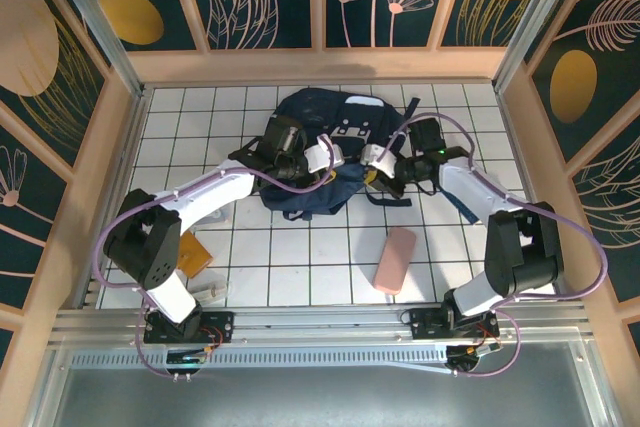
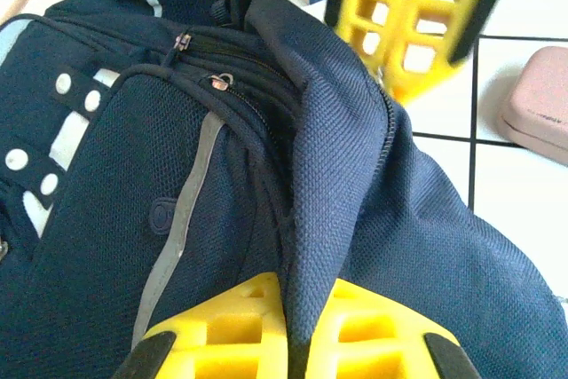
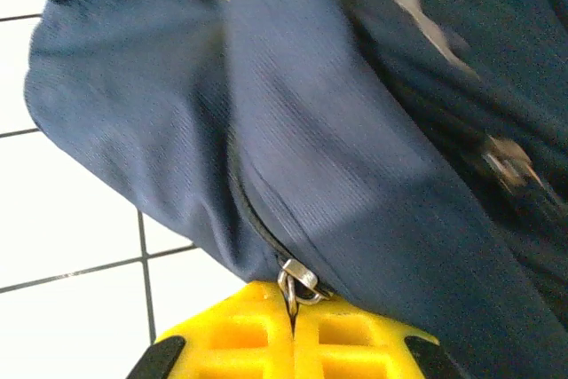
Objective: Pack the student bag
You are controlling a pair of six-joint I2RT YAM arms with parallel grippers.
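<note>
Top external view: the student bag (image 1: 300, 107), coarse navy weave with pale stripes, lies centred toward the far side. Its long axis runs away from the arms, zippered end nearest them. The left gripper (image 2: 297, 317) is clenched on a fabric fold, and the right gripper (image 3: 293, 330) pinches the metal zipper pull (image 3: 297, 280). Bare white tiles (image 1: 200, 117) flank the bag on both sides, and a rounded pink case (image 1: 395, 259) lies apart, nearer.
</note>
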